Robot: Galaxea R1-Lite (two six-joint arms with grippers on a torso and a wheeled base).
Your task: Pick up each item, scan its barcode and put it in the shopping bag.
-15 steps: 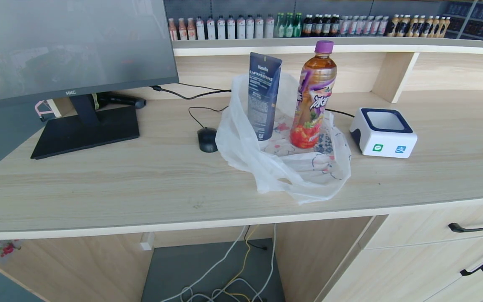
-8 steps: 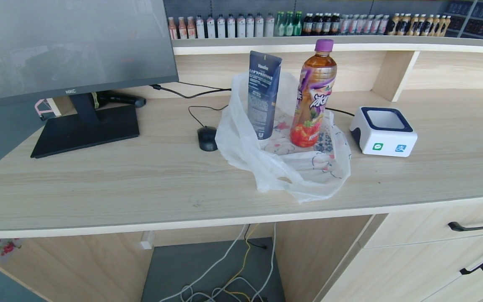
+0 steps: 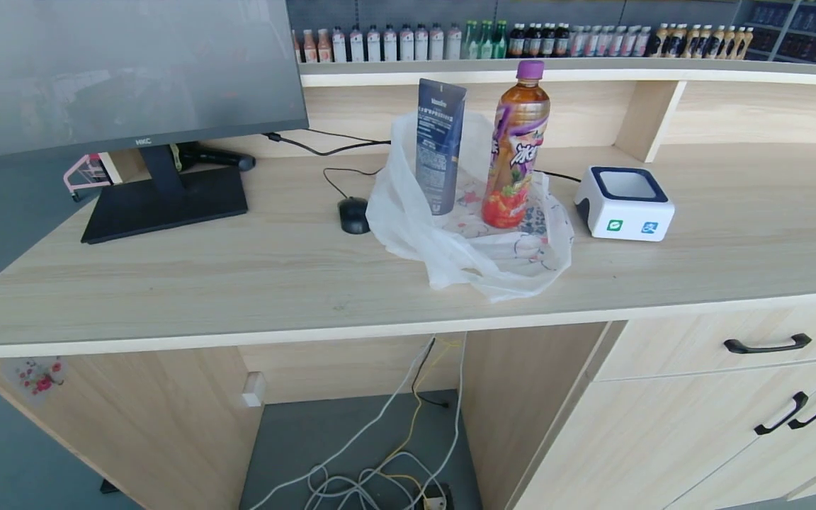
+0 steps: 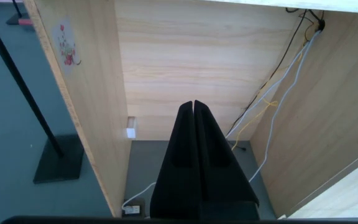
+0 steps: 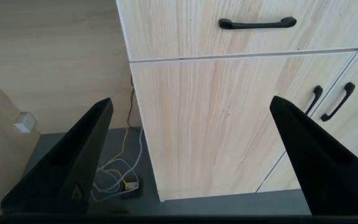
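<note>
A dark blue tube point(image 3: 439, 145) and a tea bottle with a purple cap point(image 3: 516, 156) stand upright in a thin white shopping bag point(image 3: 468, 241) on the wooden counter point(image 3: 252, 269). A white scanner box with a dark blue rim point(image 3: 623, 203) sits just right of the bag. My left gripper point(image 4: 194, 109) is shut with nothing in it and hangs low, facing the knee space under the counter. My right gripper point(image 5: 191, 115) is open and empty, low in front of the drawer fronts point(image 5: 241, 93).
A black monitor point(image 3: 125, 71) stands at the counter's left, with a black mouse point(image 3: 354, 214) beside the bag. Shelves of bottles point(image 3: 521, 39) line the back wall. Loose cables point(image 3: 380, 467) lie on the floor under the counter. Drawers with black handles point(image 3: 767, 346) fill the lower right.
The whole head view has widened and shifted, showing more of the counter front and floor, so the camera moved back. The tube, bottle, bag and scanner have kept their places on the counter.
</note>
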